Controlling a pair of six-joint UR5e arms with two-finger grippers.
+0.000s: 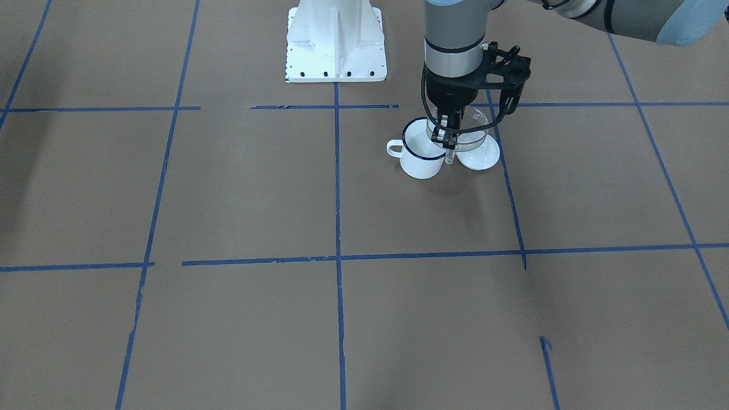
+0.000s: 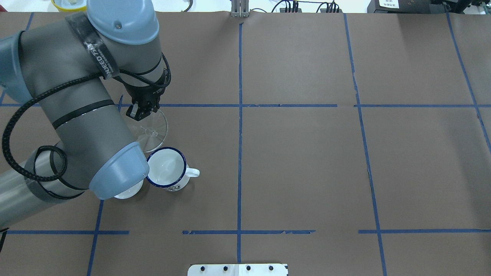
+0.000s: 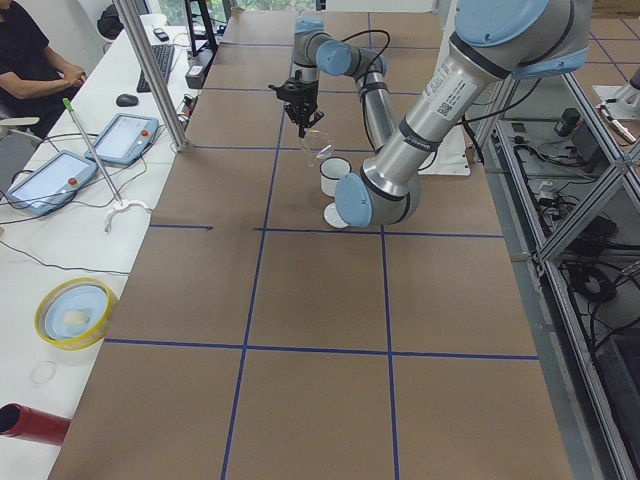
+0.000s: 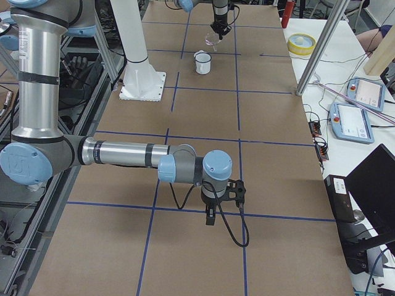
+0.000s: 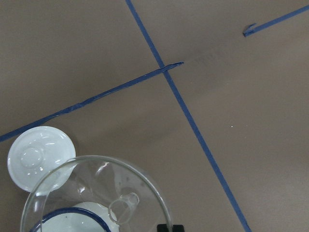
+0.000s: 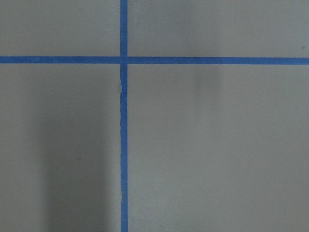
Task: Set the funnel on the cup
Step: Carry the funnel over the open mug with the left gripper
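Front view: left pincer (image 1: 447,135) is clamped on the rim of the clear funnel (image 1: 475,130), which is held off the bench (image 1: 228,199). The spout hangs between the cup (image 1: 422,160) and the white lid (image 1: 479,159). The lid lies at 3 o'clock of the cup.

Overhead: the funnel is at 11 o'clock of the cup, rims nearly meeting. My judgement:
- carry the funnel toward 5 o'clock until the spout centres over the mouth
- keep the bowl level
- lower until the bowl seats on the blue rim, then let go

Left wrist view: the blue rim shows through the bowl at 7 o'clock, so it is not centred.

Right side view: right pincer (image 4: 211,217) hangs low, well apart from the work. Cannot tell whether it is open or closed.

Count: one funnel, one cup, one lid, two arms.
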